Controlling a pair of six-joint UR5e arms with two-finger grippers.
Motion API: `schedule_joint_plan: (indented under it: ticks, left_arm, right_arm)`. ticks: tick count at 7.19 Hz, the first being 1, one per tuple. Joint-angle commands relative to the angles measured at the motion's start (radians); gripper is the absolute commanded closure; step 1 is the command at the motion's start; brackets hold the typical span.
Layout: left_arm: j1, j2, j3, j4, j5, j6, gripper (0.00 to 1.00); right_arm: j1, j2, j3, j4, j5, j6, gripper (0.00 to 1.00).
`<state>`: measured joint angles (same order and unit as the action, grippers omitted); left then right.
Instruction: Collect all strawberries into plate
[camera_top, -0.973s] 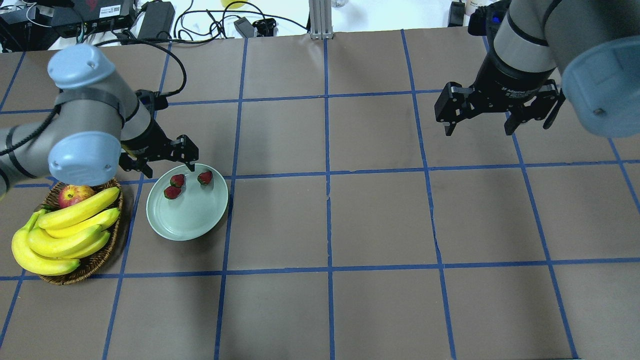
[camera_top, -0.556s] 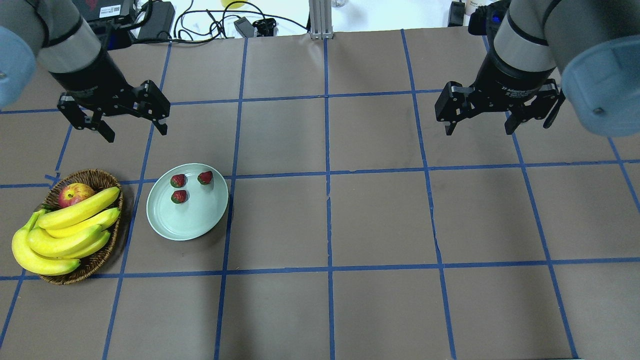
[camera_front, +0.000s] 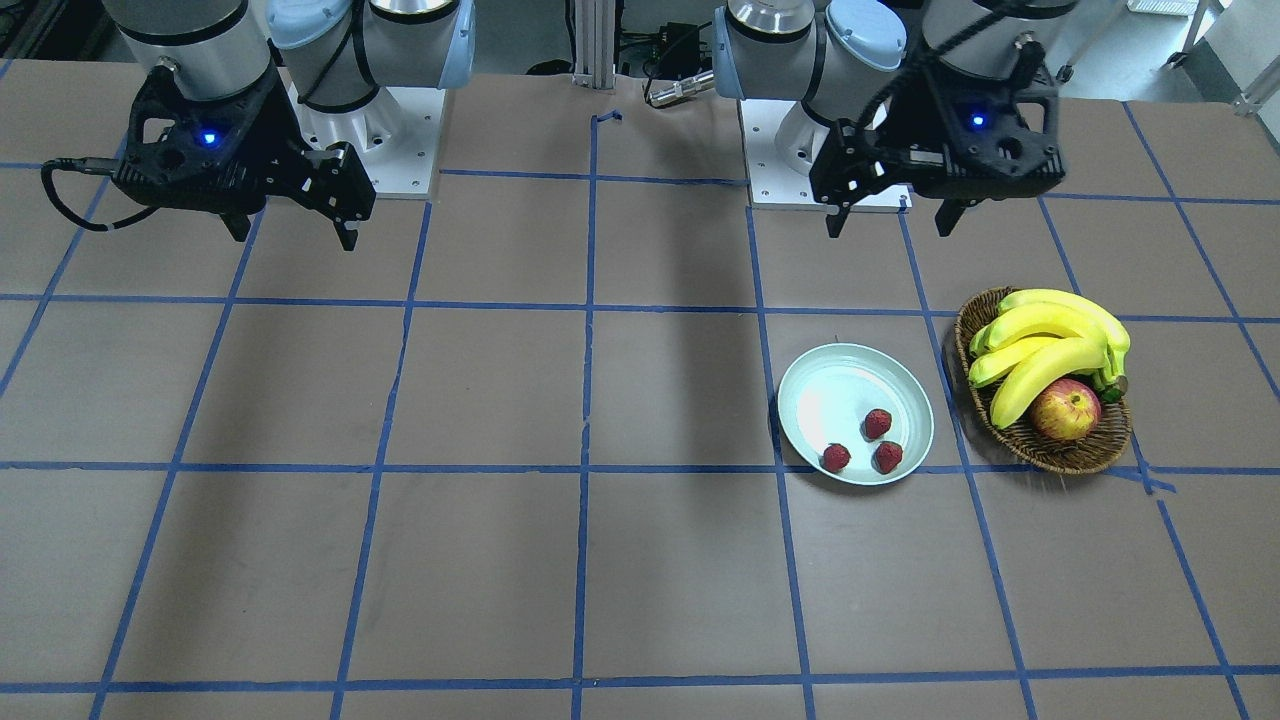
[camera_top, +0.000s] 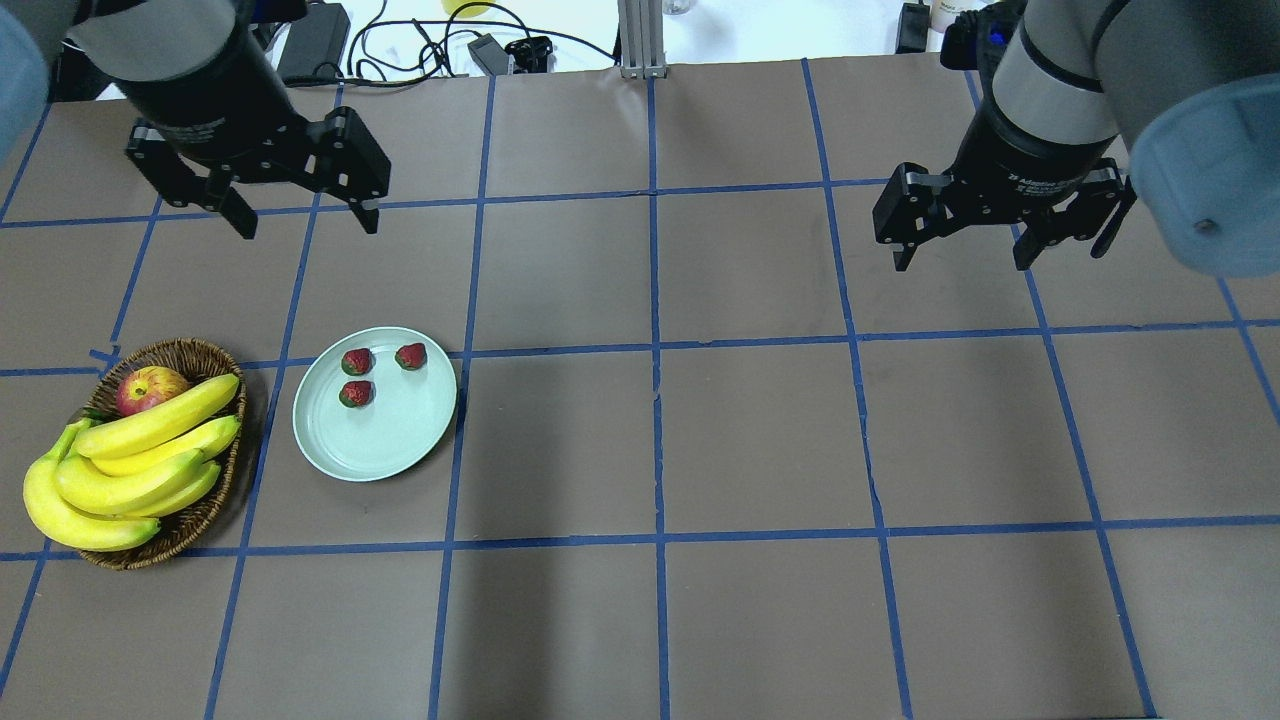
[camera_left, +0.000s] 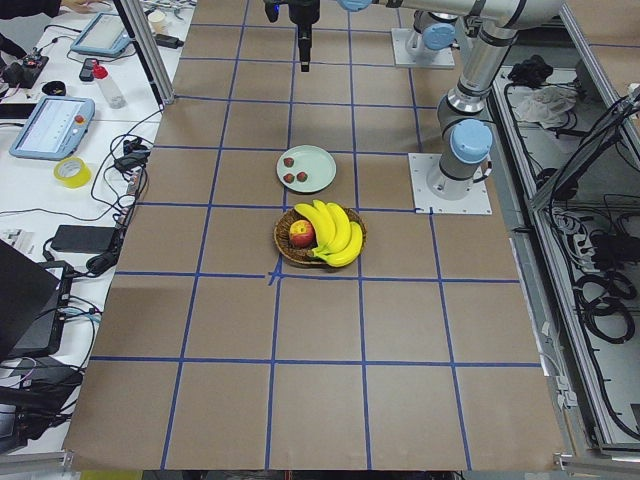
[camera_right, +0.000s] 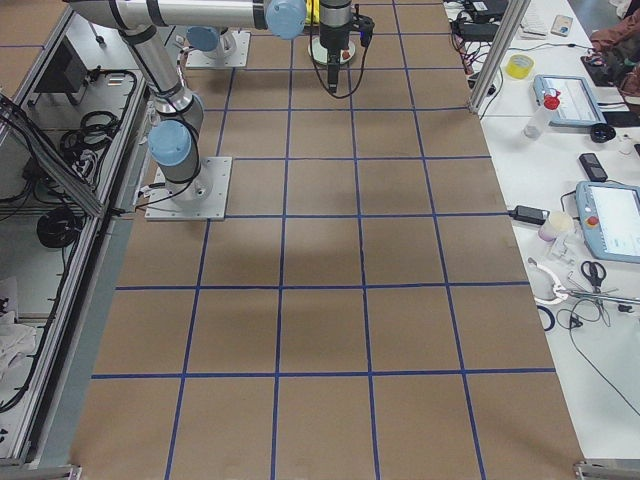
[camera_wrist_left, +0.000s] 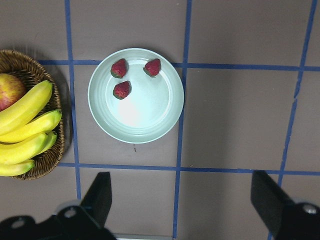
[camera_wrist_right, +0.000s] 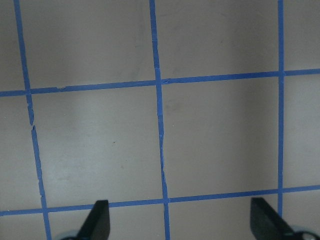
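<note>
Three strawberries (camera_top: 357, 361) (camera_top: 411, 356) (camera_top: 356, 393) lie on the far half of the pale green plate (camera_top: 380, 440). They also show in the front view (camera_front: 878, 423) and in the left wrist view (camera_wrist_left: 119, 68), on the plate (camera_wrist_left: 145, 115) (camera_front: 830, 385). My left gripper (camera_top: 307, 222) (camera_front: 888, 225) (camera_wrist_left: 182, 200) is open and empty, raised well above the table, clear of the plate. My right gripper (camera_top: 962, 262) (camera_front: 293, 237) (camera_wrist_right: 180, 220) is open and empty, high over the right side of the table.
A brown wicker basket (camera_top: 190, 520) with bananas (camera_top: 130, 460) and a red-yellow apple (camera_top: 148, 388) stands just left of the plate. The table is brown paper with blue tape lines. Cables and devices lie beyond the far edge.
My left gripper has moved up and away from above the plate's far rim, staying open. One strawberry shifted slightly on the plate. The right arm has barely moved.
</note>
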<state>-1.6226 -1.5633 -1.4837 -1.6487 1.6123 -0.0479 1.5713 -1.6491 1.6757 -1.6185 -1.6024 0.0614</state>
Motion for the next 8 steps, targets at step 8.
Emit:
schedule_joint_plan:
  ticks: [8]
  left_arm:
    - [0.021,0.017,-0.053,0.127,-0.068,0.034,0.00]
  right_arm:
    - [0.004,0.008,-0.002,-0.007,0.004,-0.005,0.00]
